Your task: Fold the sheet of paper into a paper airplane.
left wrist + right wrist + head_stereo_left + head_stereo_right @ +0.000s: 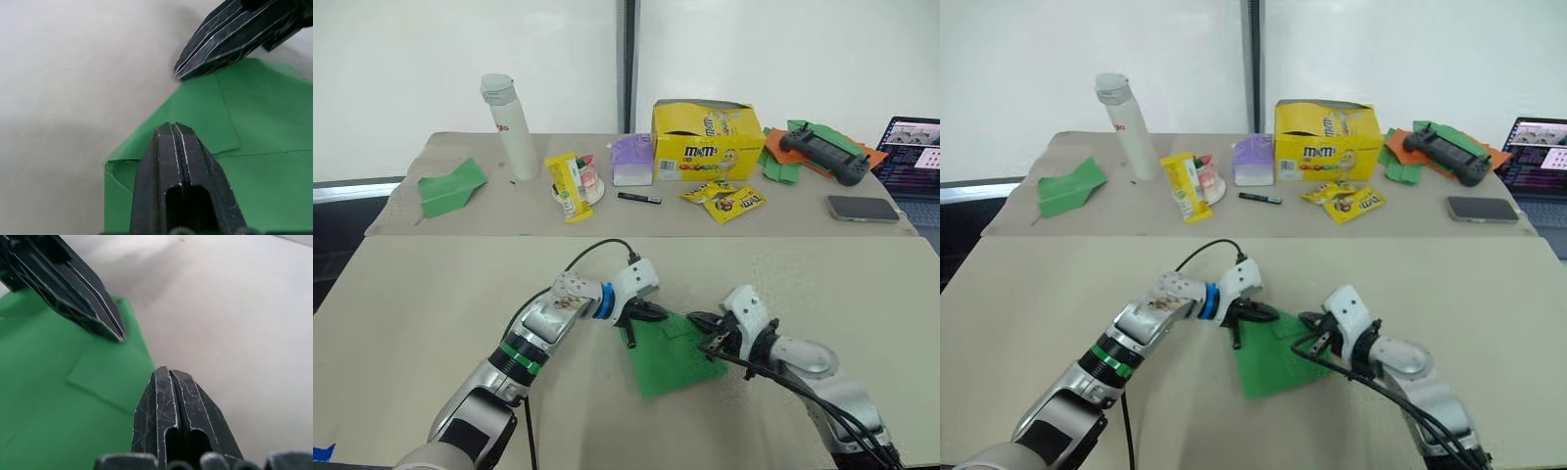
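**A:** What is nearest, and where is the paper?

**B:** On the near beige table (431,294) the sheet of paper (671,357) lies flat, bright green, already partly folded, with a small turned-down flap near its far edge. The left gripper (651,313) rests its tip on the paper's far left part, fingers clenched together with nothing between them. The right gripper (705,338) sits at the far right edge, its fingers likewise pressed together and holding nothing. The two tips are near each other, on either side of the flap.

**A:** How should this step be done well?

**B:** My judgement: they are pressing a fold flat. One tip should pin the paper while the other strokes along the crease, low and slow, so that the thin sheet does not slide or buckle. The left near corner looks smooth and flat, so light pressure there seems enough.

**A:** What lies beyond?

**B:** On the far table: a green paper plane (450,186) at the left, a white bottle (509,127), snack packets (570,186), a small purple box (632,160), a black pen (639,198), a yellow candy box (707,140), a phone (864,208), a black controller (822,152) lying on green and orange scraps, and a laptop (913,157).

**A:** Anything unclear?

**B:** The laptop is cut off by the edge. The grippers hide the paper beneath them, so I cannot tell whether the right tip touches paper or table, or how many layers are folded.
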